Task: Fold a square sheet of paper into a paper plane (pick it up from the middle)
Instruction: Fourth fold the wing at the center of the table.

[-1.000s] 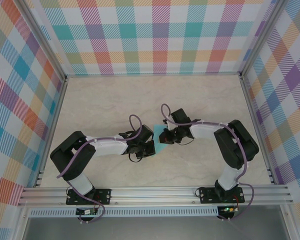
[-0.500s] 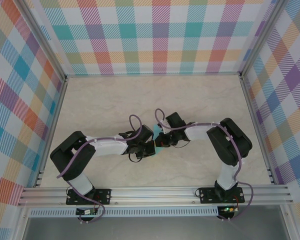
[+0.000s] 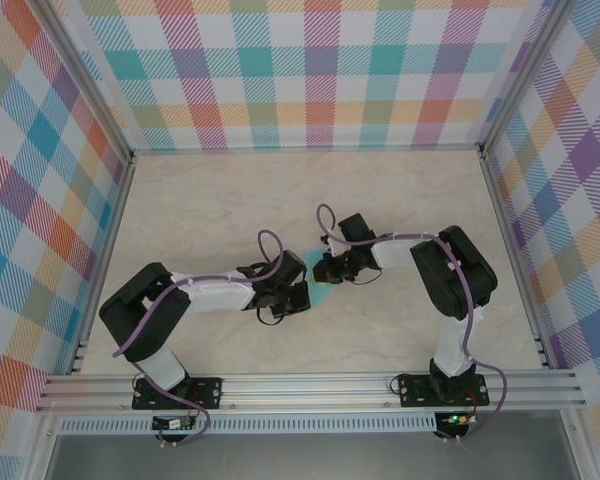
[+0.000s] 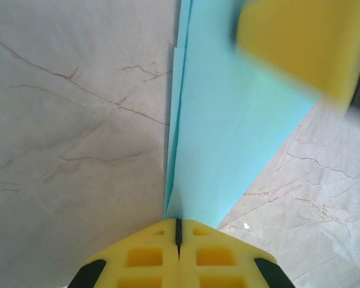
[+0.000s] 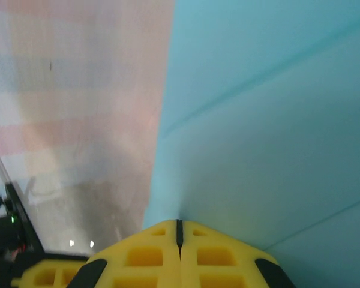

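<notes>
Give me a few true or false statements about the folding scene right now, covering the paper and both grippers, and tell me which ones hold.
1. The left gripper and the right gripper both have their jaws shut. True.
2. The turquoise paper is a flat, uncreased square. False: it shows fold lines and layered edges, and narrows to a point at the left gripper.
3. The paper lies between the two grippers, near the middle of the table. True.
4. The right gripper is parked at the table's right edge, far from the paper. False: it reaches in over the paper, facing the left gripper.
</notes>
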